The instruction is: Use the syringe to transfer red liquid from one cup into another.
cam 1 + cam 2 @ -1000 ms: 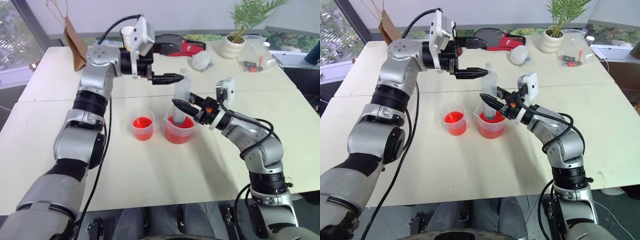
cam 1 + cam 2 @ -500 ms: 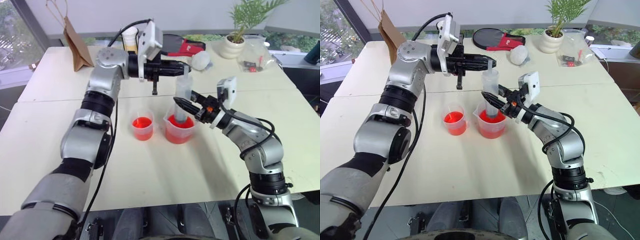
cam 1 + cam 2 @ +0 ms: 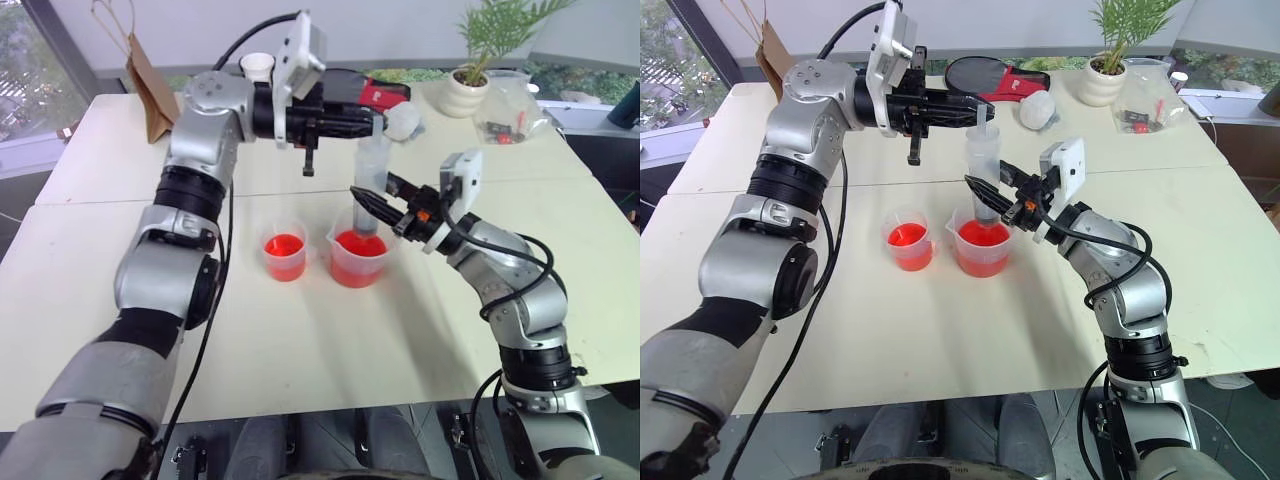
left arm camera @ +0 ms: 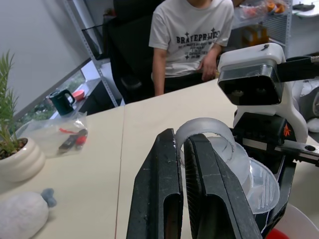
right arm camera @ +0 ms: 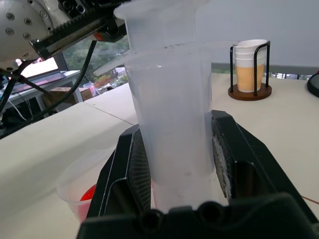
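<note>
Daylight is coming through windows (image 3: 30, 70) behind a pale counter (image 3: 300, 360). A potted plant (image 3: 475, 70) and a brown paper bag (image 3: 150, 85) are sitting at its far edge.

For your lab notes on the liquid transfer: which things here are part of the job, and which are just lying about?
Part of the job: syringe, beaker, small cup, red liquid.

Lying about: potted plant, paper bag, plastic bag, paper cups in a stand.

Bright even daylight from windows; soft shadows; wrist views' near parts blurred.
</note>
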